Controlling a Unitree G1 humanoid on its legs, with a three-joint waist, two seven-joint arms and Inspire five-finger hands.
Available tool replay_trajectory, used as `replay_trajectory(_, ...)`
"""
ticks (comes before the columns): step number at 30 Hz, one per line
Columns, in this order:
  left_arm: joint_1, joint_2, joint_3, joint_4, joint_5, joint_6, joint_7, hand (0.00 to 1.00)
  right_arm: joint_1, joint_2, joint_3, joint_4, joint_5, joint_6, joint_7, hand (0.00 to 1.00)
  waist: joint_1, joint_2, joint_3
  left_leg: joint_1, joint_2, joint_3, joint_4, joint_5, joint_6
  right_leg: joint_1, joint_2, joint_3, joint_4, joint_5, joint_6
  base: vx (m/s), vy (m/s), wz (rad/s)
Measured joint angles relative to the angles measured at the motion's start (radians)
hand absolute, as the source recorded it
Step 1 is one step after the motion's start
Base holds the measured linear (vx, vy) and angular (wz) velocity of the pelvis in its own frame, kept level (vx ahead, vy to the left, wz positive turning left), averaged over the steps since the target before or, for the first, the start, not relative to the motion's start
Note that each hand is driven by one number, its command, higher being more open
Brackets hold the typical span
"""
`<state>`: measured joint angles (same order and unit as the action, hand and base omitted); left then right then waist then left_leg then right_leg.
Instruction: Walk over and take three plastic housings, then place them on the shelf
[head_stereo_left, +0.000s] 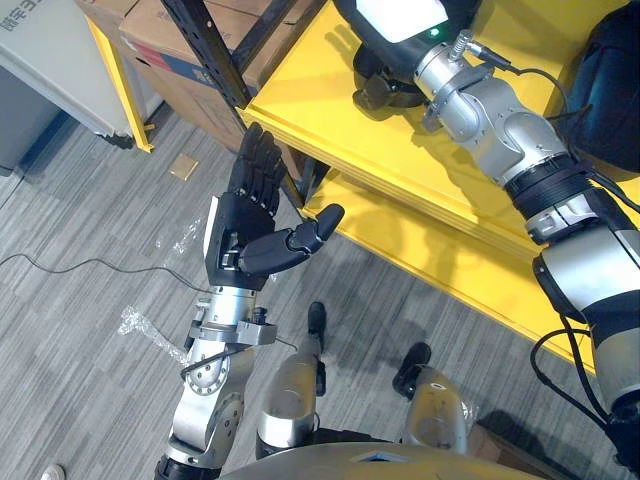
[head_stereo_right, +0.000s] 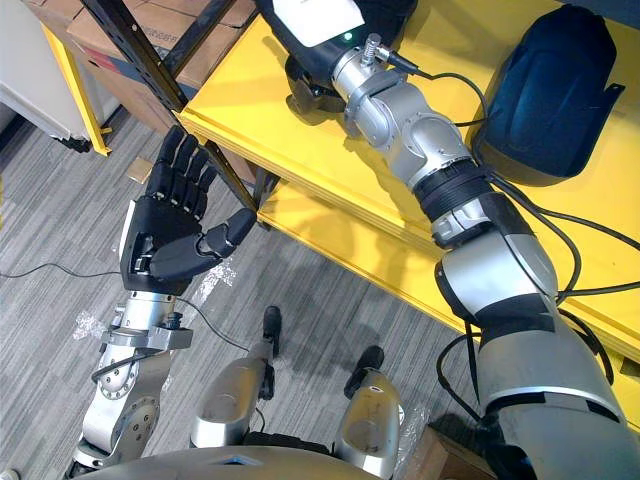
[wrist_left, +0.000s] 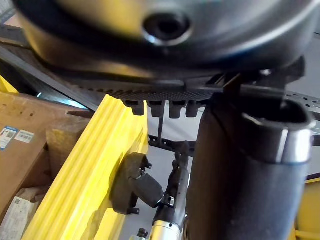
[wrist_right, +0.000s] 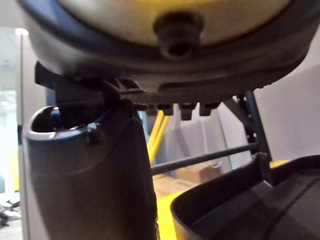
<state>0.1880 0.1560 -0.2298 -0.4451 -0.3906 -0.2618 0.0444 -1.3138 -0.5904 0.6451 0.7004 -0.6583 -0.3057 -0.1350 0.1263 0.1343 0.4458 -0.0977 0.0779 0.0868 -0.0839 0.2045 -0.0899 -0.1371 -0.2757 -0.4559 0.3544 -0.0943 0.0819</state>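
1. Right eye view: the right hand (head_stereo_right: 318, 18) sits at top centre, its fingers cut off by the frame edge. A dark plastic housing (head_stereo_right: 312, 95) lies partly hidden beneath it on the yellow shelf (head_stereo_right: 330, 170).
2. Right wrist view: the fingers show as a short straight row with the thumb standing apart. None wraps the housing's rim, which lies just beside them.
3. A second housing (head_stereo_right: 555, 90) lies at upper right on the same shelf, well apart from that hand.
4. The left hand (head_stereo_left: 245, 225) is at centre left with fingers straight, thumb out and palm bare. It is over grey carpet (head_stereo_left: 100, 220), near the shelf edge.
5. A black upright (head_stereo_right: 150, 45) crosses the upper left in front of cardboard boxes (head_stereo_left: 170, 40). Clear film (head_stereo_left: 140, 322) lies crumpled at lower left.
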Motion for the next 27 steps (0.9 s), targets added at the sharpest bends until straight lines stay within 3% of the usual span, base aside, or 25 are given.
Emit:
replay_trajectory(3, 0.000, 0.000, 0.000, 0.000, 0.000, -0.001, -0.002, 1.00, 0.008, -0.007, 0.001, -0.055, 0.073, -0.048, 0.003, 1.00, -0.008, 0.000, 0.000, 0.004, 0.002, 0.001, 0.000, 0.000, 0.000, 0.005, 0.002, -0.001, -0.003, 0.000, 0.000, 0.00, 0.000, 0.00)
replay_trajectory(7, 0.012, 0.001, 0.023, 0.005, 0.000, -0.007, -0.012, 1.00, 0.189, -0.032, -0.115, -0.432, 0.312, -0.035, 0.027, 1.00, -0.025, -0.008, -0.005, 0.045, 0.006, 0.020, -0.001, -0.007, 0.003, 0.053, 0.015, 0.009, -0.043, 0.007, 0.010, 0.01, -0.008, -0.08)
replay_trajectory(11, 0.048, 0.018, 0.067, 0.009, 0.000, -0.039, -0.022, 1.00, 0.456, -0.065, -0.260, -0.704, 0.459, -0.025, 0.069, 1.00, -0.050, -0.046, -0.068, 0.053, 0.018, 0.060, -0.001, -0.024, 0.004, 0.060, 0.039, 0.039, -0.098, 0.033, 0.016, 0.03, -0.016, -0.30)
replay_trajectory(15, 0.060, 0.060, 0.109, 0.030, 0.008, -0.045, -0.022, 1.00, 0.842, -0.122, -0.533, -0.898, 0.571, 0.070, 0.163, 1.00, -0.089, -0.099, -0.129, 0.108, 0.031, 0.141, -0.002, -0.058, 0.002, 0.109, 0.075, 0.104, -0.199, 0.088, 0.020, 0.06, -0.004, -0.53)
replay_trajectory(18, 0.061, 0.069, 0.146, 0.047, 0.055, -0.044, -0.015, 1.00, 1.069, -0.116, -0.740, -0.971, 0.587, 0.109, 0.185, 1.00, -0.131, -0.115, -0.172, 0.128, 0.037, 0.193, -0.004, -0.074, 0.002, 0.124, 0.093, 0.148, -0.264, 0.126, 0.021, 0.03, 0.011, -0.55)
replay_trajectory(20, 0.067, 0.082, 0.186, 0.048, 0.096, -0.038, 0.001, 1.00, 1.233, -0.089, -0.903, -1.027, 0.587, 0.116, 0.190, 1.00, -0.164, -0.114, -0.185, 0.162, 0.042, 0.230, -0.005, -0.092, -0.007, 0.146, 0.104, 0.180, -0.292, 0.136, 0.024, 0.04, 0.002, -0.52)
replay_trajectory(23, 0.093, 0.083, 0.275, 0.047, 0.112, -0.026, 0.001, 1.00, 1.471, -0.015, -1.112, -1.099, 0.607, 0.114, 0.220, 1.00, -0.222, -0.101, -0.252, 0.182, 0.057, 0.288, -0.005, -0.113, -0.019, 0.148, 0.126, 0.226, -0.325, 0.146, 0.020, 0.06, -0.010, -0.53)
replay_trajectory(27, 0.097, 0.084, 0.337, 0.047, 0.109, -0.020, -0.004, 1.00, 1.688, 0.122, -1.258, -1.111, 0.667, 0.099, 0.251, 1.00, -0.265, -0.098, -0.290, 0.212, 0.080, 0.335, -0.003, -0.127, -0.034, 0.154, 0.155, 0.268, -0.340, 0.146, 0.013, 0.08, -0.044, -0.40)
